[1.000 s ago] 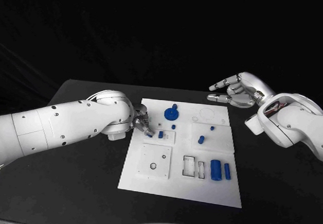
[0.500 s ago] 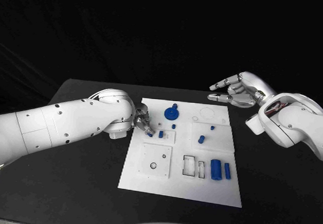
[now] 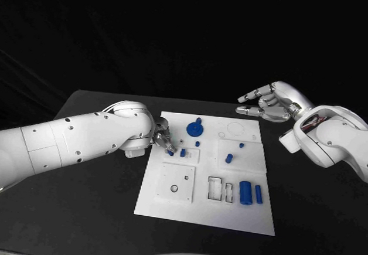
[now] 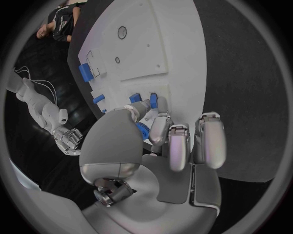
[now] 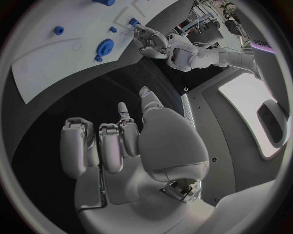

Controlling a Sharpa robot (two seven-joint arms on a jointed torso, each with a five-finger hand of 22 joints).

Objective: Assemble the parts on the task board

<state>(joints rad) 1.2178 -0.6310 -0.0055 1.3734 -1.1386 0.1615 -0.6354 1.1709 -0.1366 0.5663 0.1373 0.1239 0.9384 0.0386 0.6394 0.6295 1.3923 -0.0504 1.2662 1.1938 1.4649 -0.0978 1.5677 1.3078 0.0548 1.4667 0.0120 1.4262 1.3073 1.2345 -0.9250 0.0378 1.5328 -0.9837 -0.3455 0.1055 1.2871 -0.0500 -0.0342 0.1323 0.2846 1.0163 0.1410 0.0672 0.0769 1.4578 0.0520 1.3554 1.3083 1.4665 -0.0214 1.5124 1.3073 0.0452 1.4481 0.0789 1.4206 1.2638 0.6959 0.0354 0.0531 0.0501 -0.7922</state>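
A small blue part [image 4: 142, 130] is pinched by the left hand [image 4: 160, 139] above the task board [image 3: 169, 194]; careful lowering into a seat seems needed. The right hand [image 3: 269, 102] is spread, idle.

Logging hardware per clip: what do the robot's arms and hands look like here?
Both arms are glossy white rounded shells with small dark screw dots; the left arm is bulky. The right arm shows a reddish cable opening near the wrist. The left hand and right hand are silver metal with pale grey padded fingers.
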